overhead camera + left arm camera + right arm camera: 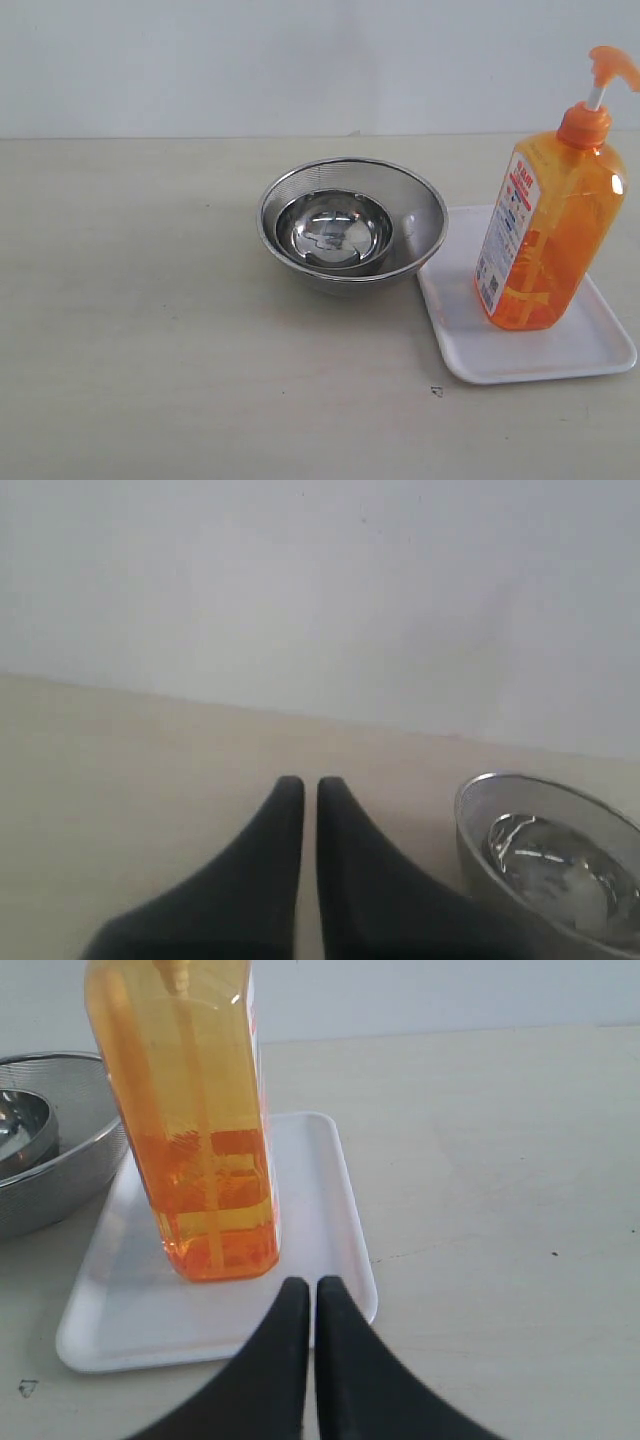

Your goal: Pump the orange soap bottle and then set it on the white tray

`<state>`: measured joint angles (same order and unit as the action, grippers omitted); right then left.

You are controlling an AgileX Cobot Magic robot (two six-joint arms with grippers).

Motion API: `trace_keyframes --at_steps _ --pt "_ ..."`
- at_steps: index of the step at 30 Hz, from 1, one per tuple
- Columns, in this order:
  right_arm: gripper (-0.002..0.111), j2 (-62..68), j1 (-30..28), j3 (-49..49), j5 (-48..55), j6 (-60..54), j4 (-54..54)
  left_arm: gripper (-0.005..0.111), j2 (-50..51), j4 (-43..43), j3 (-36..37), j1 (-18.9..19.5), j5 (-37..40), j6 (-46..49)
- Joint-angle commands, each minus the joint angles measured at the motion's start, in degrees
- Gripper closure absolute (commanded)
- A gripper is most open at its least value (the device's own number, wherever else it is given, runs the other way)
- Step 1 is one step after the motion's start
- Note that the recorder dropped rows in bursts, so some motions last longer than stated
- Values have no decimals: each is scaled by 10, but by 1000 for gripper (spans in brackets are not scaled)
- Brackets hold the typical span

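The orange soap bottle [545, 235] stands upright on the white tray [590, 355] at the right of the table, pump head [612, 65] raised on its white stem. From the right wrist, the bottle [195, 1130] rises on the tray [320, 1210] just beyond my right gripper [304, 1285], which is shut, empty and apart from the bottle. My left gripper [303, 785] is shut with nothing between its black fingers, hovering over bare table. Neither gripper shows in the exterior view.
A steel mesh bowl [420, 215] with a smaller shiny bowl [335, 232] nested inside sits mid-table, touching the tray's left edge. The mesh bowl [555, 855] lies beside my left gripper. A pale wall backs the beige table.
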<state>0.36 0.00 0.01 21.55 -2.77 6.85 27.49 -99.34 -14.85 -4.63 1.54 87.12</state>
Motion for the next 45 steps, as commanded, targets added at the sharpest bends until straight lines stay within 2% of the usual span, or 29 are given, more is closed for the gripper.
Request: trace_keyframes --at_steps 1,4,8,10,16,18,25,29,32,35,37,39,40,45 --pt "108 -4 0 0 -4 -1 1 102 -4 -6 29 0 11 53" --pt "108 -4 0 0 -4 -1 1 102 -4 -6 36 0 11 157" --pt "108 -4 0 0 -4 -1 1 102 -4 -6 36 0 11 351" --pt "108 -4 0 0 -4 -1 1 102 -4 -6 36 0 -2 342" --pt "108 -4 0 0 -4 -2 1 102 -4 -6 36 0 0 87" --pt "108 -4 0 0 -4 -2 1 102 -4 -6 36 0 0 32" --pt "108 -4 0 0 -4 -2 1 102 -4 -3 36 0 24 19" --pt "108 -4 0 0 -4 -3 1 102 -4 120 36 0 45 -56" --pt "108 -4 0 0 -4 -3 1 102 -4 286 36 0 47 -167" --pt "108 -4 0 0 -4 -3 1 102 -4 499 36 0 46 -378" --pt "108 -4 0 0 -4 -3 1 102 -4 655 39 0 43 -611" --pt "108 -4 0 0 -4 -3 1 102 -4 745 44 0 41 -760" --pt "108 -4 0 0 -4 -3 1 102 -4 755 46 0 44 -790" --pt "108 -4 0 0 -4 -3 1 102 -4 747 52 0 43 -792"
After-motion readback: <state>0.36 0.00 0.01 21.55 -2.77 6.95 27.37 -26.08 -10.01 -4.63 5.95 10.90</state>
